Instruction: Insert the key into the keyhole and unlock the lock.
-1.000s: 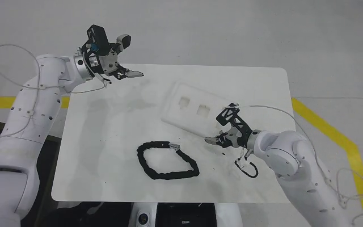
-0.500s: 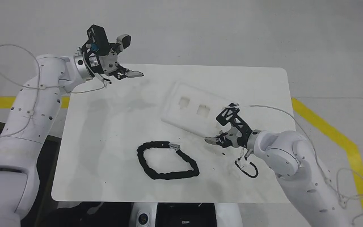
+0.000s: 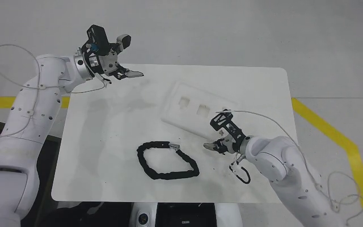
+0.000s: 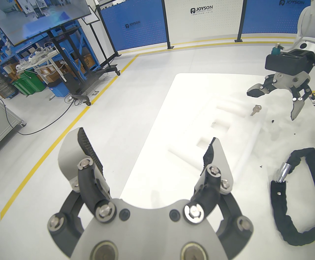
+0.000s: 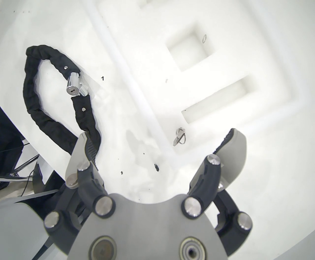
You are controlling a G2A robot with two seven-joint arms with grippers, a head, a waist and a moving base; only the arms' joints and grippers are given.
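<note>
right gripper [image 5: 157, 138] released, above key [image 5: 179, 136] | key lies between jaws on foam tray [image 5: 246, 61] near corner, long axis crosswise to closing line | left gripper [image 4: 146, 135] released, far left

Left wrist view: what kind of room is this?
Likely a robot lab or factory test hall: it has blue partition panels, a big rolling screen, and yellow floor lines.

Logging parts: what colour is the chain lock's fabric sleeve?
Black; the fabric sleeve shows best in the right wrist view.
</note>
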